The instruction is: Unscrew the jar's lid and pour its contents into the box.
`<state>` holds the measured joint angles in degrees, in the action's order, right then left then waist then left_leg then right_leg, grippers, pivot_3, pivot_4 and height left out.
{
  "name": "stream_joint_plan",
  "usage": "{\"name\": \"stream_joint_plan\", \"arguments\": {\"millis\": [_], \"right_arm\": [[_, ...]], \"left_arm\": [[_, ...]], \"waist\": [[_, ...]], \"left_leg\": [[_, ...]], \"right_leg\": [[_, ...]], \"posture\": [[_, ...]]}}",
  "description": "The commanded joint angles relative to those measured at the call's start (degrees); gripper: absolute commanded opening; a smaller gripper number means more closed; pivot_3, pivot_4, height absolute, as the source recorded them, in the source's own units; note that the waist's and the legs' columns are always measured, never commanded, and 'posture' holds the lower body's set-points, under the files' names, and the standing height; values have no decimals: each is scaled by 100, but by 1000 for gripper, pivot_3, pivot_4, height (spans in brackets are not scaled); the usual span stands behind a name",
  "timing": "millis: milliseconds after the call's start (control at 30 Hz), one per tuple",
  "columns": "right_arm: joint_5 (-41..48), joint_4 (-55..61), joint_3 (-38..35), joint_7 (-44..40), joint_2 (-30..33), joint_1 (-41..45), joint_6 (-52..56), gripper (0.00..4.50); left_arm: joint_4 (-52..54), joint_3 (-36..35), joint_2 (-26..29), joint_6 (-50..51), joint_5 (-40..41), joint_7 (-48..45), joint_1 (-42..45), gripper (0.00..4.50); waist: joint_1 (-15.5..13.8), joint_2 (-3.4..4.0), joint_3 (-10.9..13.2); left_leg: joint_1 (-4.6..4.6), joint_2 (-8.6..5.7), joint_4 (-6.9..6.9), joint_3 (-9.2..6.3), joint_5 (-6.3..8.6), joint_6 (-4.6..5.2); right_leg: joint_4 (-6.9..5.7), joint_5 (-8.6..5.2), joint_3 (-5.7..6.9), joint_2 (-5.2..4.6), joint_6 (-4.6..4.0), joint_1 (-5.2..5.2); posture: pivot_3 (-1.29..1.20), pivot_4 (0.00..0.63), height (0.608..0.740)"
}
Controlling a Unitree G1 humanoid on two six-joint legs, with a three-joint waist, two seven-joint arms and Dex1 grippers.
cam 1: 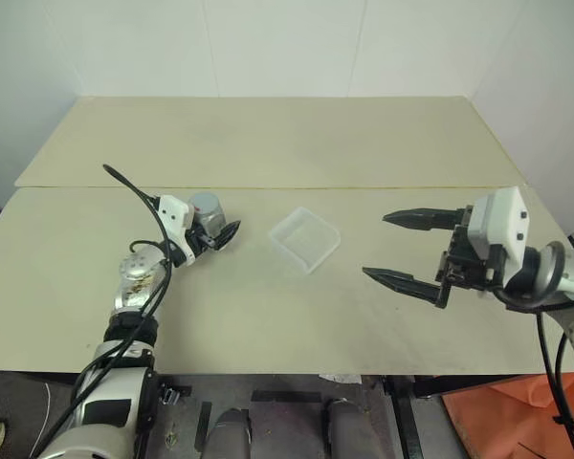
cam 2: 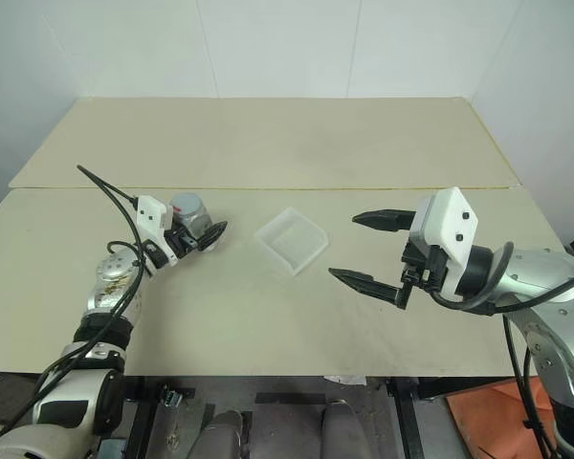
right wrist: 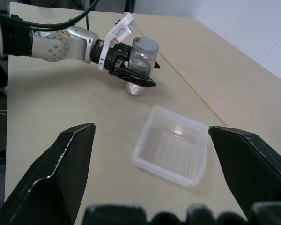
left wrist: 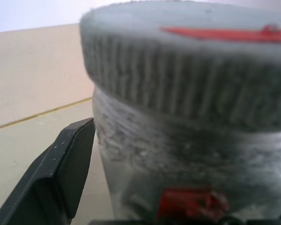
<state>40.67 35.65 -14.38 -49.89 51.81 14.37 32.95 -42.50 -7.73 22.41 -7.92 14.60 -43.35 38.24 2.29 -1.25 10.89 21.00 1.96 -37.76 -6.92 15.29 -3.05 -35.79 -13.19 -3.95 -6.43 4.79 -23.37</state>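
The jar (cam 1: pixel 209 218) stands upright on the table, left of centre, with its grey lid (left wrist: pixel 187 70) screwed on and a red mark on top. My left gripper (cam 1: pixel 222 226) is open, one black finger (left wrist: pixel 61 173) on each side of the jar's body. The cloudy jar wall hides the contents. The clear box (cam 1: pixel 321 222) sits empty at the table's middle, to the right of the jar. To the right of the box and above the table, my right gripper (cam 1: pixel 377 246) hangs open and empty, its fingers pointing toward the box (right wrist: pixel 171 176).
The table (cam 1: pixel 268 143) is made of two beige boards with a seam running across behind the jar and box. A black cable (cam 1: pixel 134 191) loops over my left wrist. An orange object (cam 1: pixel 497 421) lies below the table's front right corner.
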Motion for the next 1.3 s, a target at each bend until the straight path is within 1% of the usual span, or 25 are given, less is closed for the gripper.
{"name": "stream_joint_plan", "arguments": {"millis": [33, 100, 200, 267, 300, 467, 533, 633, 767, 833, 967, 1100, 1200, 1300], "right_arm": [[94, 207, -238, 36, 120, 27, 15, 4500], [101, 213, -231, 41, 146, 33, 8, 4500], [138, 234, -226, 59, 165, 40, 19, 4500], [157, 246, -226, 63, 174, 36, 21, 4500], [159, 250, -211, 71, 174, 44, 23, 4500], [175, 278, -129, 118, 152, 71, 14, 4500], [179, 286, -93, 133, 127, 92, 3, 4500], [187, 268, 17, 160, 68, 206, -14, 4500], [192, 84, 406, 231, -137, 746, 6, 4500], [276, -68, 685, 414, -381, 1296, 193, 4500], [432, -319, 1072, 676, -858, 2212, 570, 4500], [460, -700, 1546, 1182, -1439, 3175, 1240, 4500], [368, -866, 1783, 1387, -1741, 3527, 1561, 4500], [282, -972, 1930, 1491, -1953, 3688, 1705, 4500]], "left_arm": [[-21, -97, -18, -258, -3, 38, 126, 4310], [-66, -97, -31, -308, -5, 46, 132, 3931], [-85, -96, -54, -390, 2, 39, 121, 2988], [-61, -108, -68, -415, 19, 41, 106, 2216], [-62, -116, -67, -423, 23, 36, 107, 2040], [203, -96, -35, -354, 59, -55, 37, 2040], [661, -30, 29, -70, 180, -290, -55, 2040], [1606, 85, 196, 644, 465, -719, -173, 2040], [2751, 369, 527, 1623, 829, -1416, -156, 2040], [3081, 529, 628, 1989, 983, -1736, -84, 2040], [3315, 731, 643, 2382, 1149, -2120, 139, 2040], [3261, 974, 548, 2515, 1203, -2564, 444, 2040], [3183, 1111, 496, 2418, 1158, -2885, 602, 2040], [3160, 1201, 437, 2333, 1128, -3090, 745, 2040]], "waist": [[-1, 0, 0], [-2, 0, 0], [-2, 0, 0], [-2, 0, 0], [-3, 0, 0], [-2, 0, 0], [1, -1, 0], [5, -1, 1], [26, 0, 0], [53, 1, 1], [31, 2, 1], [37, 3, 1], [32, 3, 1], [34, 3, 1]], "left_leg": [[0, 0, 0, 0, 0, 0], [0, 0, 0, 0, 0, 0], [0, 0, 0, 0, 0, 0], [0, 0, 0, 0, 0, 0], [0, 0, 0, 0, 0, 0], [0, 0, 0, 0, 0, 0], [1, 0, 0, 0, 0, -1], [3, 1, 0, -1, -1, -1], [0, 1, 0, -1, -1, -2], [-2, 1, 0, 0, -1, -2], [-1, 1, 0, -5, -2, -4], [10, 1, 0, -5, -3, -5], [18, 1, 0, -6, -3, -5], [33, 0, 0, -6, -4, -6]], "right_leg": [[0, 0, 0, 0, 0, 0], [0, 0, 0, 0, 0, 0], [0, 0, 0, 0, 0, 0], [0, 0, 0, 0, 0, 0], [0, 0, 0, 0, 0, 0], [0, 0, 0, 0, 1, 0], [0, 0, 0, 0, 1, 0], [0, 0, 0, 0, 1, -1], [-6, 0, 0, 0, 0, -2], [-7, 0, -1, 0, 0, -2], [-5, 0, 1, 2, -1, -3], [-9, 0, 1, 2, -2, -19], [-11, 0, 1, 2, -3, -29], [-16, 0, 1, 2, -3, -49]], "posture": [[0, 150, 740], [0, 150, 740], [0, 150, 740], [0, 150, 740], [0, 150, 740], [0, 150, 740], [0, 150, 740], [0, 150, 740], [0, 150, 740], [0, 150, 740], [0, 150, 740], [0, 150, 740], [0, 150, 740], [0, 150, 740]]}}
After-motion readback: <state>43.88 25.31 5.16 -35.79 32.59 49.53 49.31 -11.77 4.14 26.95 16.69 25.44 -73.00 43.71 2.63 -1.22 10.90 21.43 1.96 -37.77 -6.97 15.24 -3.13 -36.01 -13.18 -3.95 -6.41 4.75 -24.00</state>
